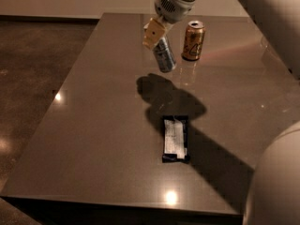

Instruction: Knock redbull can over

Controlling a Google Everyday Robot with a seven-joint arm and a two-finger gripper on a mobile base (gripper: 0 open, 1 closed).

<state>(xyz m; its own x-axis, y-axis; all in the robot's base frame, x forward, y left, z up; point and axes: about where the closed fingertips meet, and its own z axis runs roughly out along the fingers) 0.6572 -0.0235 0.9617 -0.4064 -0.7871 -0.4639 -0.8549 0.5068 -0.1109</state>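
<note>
The redbull can [164, 55], slim and silver with blue panels, is tilted, its top up-left and its base down-right, at the far middle of the table [93, 125]. My gripper [153, 33], with beige fingers, is at the can's top end and grips it. The can looks raised off the surface, with its dark shadow on the table below it. The white arm reaches in from the upper right.
A wider gold can [193, 41] stands upright just right of the redbull can. A dark snack packet with a white label [175, 138] lies flat nearer the front. The arm's shadow crosses the table's middle. The table's left edge drops to the floor.
</note>
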